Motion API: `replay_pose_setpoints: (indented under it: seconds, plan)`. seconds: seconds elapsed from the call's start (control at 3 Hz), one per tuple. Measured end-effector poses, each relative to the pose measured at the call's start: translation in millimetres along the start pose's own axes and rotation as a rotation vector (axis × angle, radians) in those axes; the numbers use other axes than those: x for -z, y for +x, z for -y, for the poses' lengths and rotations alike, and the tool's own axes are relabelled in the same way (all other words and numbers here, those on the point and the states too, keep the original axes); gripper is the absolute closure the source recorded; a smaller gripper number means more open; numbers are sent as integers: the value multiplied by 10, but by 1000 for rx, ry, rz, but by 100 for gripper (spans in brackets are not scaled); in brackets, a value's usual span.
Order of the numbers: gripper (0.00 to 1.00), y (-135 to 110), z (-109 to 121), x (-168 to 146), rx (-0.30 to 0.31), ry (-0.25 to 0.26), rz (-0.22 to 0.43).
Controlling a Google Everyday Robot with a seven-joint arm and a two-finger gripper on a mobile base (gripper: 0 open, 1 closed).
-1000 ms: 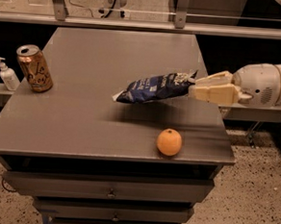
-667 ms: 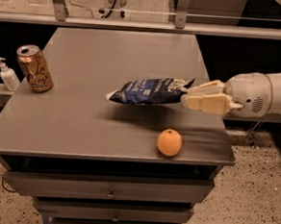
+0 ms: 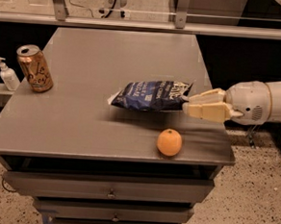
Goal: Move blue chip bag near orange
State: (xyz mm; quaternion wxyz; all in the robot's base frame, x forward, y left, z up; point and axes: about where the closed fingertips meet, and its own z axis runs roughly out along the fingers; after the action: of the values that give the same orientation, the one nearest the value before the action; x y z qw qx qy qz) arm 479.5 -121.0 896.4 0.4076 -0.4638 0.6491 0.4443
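Drawer fronts [image 3: 111,188] are showing nearest us, three by our count, the lowest being cut by the bottom edge; above them, on the grey table [image 3: 111,49], we are counting one orange [image 3: 169,142], one blue chip bag [image 3: 151,95], one drink can [image 3: 35,69] and, off the left side, one white pump bottle [image 3: 8,75]; the orange is sitting close to the front edge; the blue chip bag is lying just behind it, near but not touching, stretched out leftward from the gripper [image 3: 188,103]; the gripper is reaching in from the right at the table's edge, its two pale fingers [image 3: 208,111] pinching the bag's right crimped end; the drink can is standing upright well apart at the far left. Against a second ago, the bag and gripper are sitting lower and nearer the orange; the orange and can are keeping their places. We are not managing to tell whether the bag is resting on the top or hanging just over it; the arm is running out of view at the right.
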Motion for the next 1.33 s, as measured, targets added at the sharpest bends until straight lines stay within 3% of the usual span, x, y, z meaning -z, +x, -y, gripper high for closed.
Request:
replay_pose_setpoints:
  seconds: [0.33,0.67,1.33]
  plan:
    - [100,98,123,132,-6,50,-15]
    - [83,183,238,257,-18,89,-32]
    - [36,266,318,361,-40,122,-52]
